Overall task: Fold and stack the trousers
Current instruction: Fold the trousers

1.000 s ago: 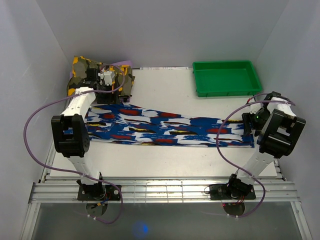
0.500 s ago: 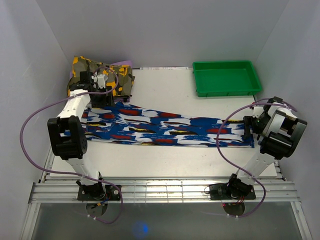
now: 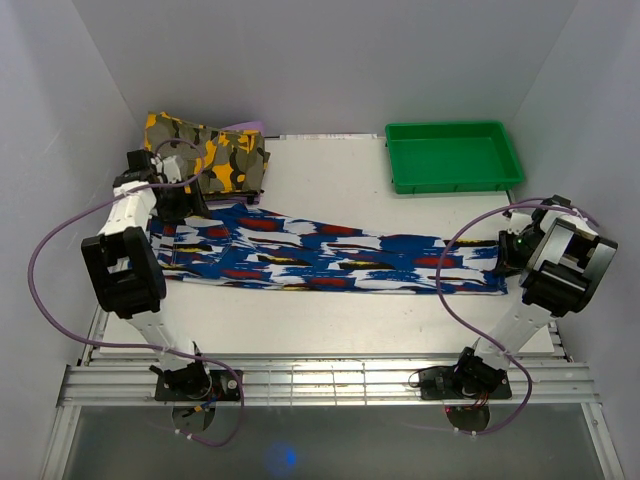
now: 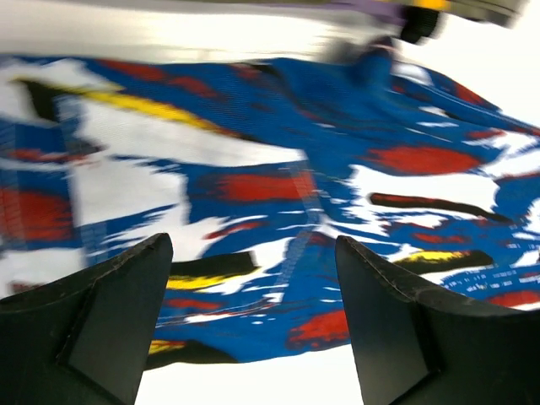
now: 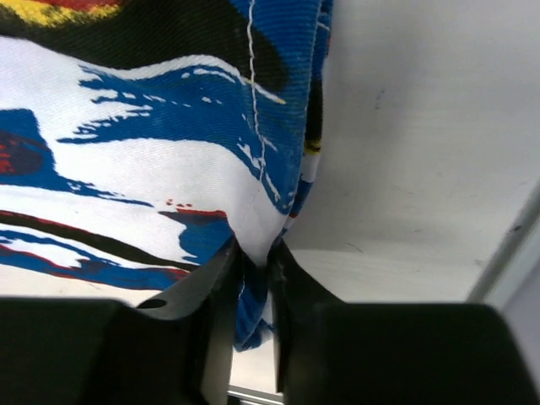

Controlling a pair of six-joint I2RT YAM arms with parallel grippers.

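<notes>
The trousers [image 3: 330,255] lie stretched left to right across the worktop [image 3: 320,175]. The hem could slip free under a pull, since the right fingers [image 5: 202,329] pinch only a thin fold at the right end. The left fingers [image 4: 101,321] hang spread over the left end, near the camo garment [image 3: 205,150].

White table [image 3: 330,170], matte, takes up most of the booth. Plain pale grey walls on three sides: back wall [image 3: 320,60], left wall [image 3: 50,110], right wall [image 3: 590,90]. Aluminium rails [image 3: 330,385] run along the table's near edge. Below them is a dull grey surface [image 3: 420,450], maybe floor, with a small blue glint [image 3: 285,459]. Light is even, shadows soft.
</notes>
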